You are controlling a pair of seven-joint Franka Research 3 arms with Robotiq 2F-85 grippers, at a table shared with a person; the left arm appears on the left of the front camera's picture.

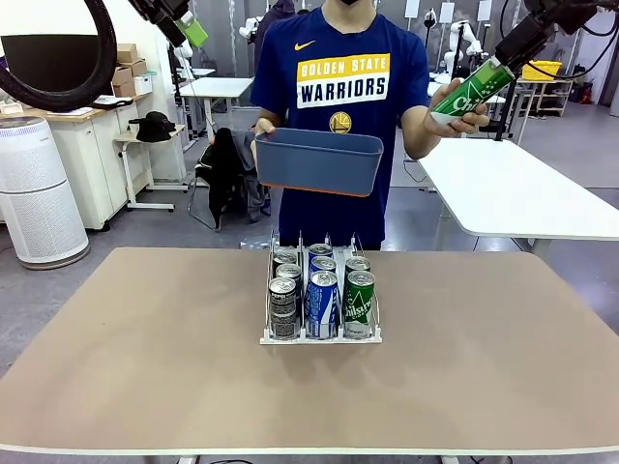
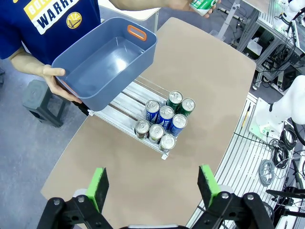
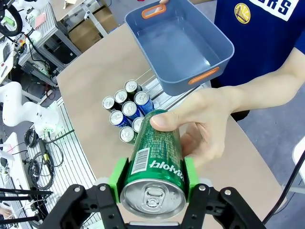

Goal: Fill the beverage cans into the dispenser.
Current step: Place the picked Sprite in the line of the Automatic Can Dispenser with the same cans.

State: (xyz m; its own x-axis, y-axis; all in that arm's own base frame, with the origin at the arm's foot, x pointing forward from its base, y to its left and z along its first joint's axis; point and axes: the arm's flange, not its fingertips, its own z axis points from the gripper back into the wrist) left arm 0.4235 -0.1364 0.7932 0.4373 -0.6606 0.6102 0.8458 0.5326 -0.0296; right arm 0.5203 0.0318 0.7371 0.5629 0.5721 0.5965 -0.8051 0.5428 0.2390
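A green can (image 3: 155, 162) with white lettering is clamped between the green pads of my right gripper (image 3: 153, 179), which is shut on it. A person's hand (image 3: 202, 126) also grips that green can (image 1: 471, 92), high at the far right beyond the table, where my right gripper (image 1: 501, 60) holds its top end. The clear three-lane dispenser (image 1: 319, 339) stands mid-table with several cans (image 1: 321, 295) packed at its front: dark, blue and green. My left gripper (image 2: 153, 186) hangs open and empty high up to the left of the dispenser (image 2: 121, 107), and it appears at the top left as the left gripper (image 1: 189, 29).
The person's other hand holds an empty blue-grey tub (image 1: 319, 159) with orange handles above the dispenser's far end. The brown table (image 1: 145, 367) is bare around the rack. A white table (image 1: 522, 193) stands behind at the right.
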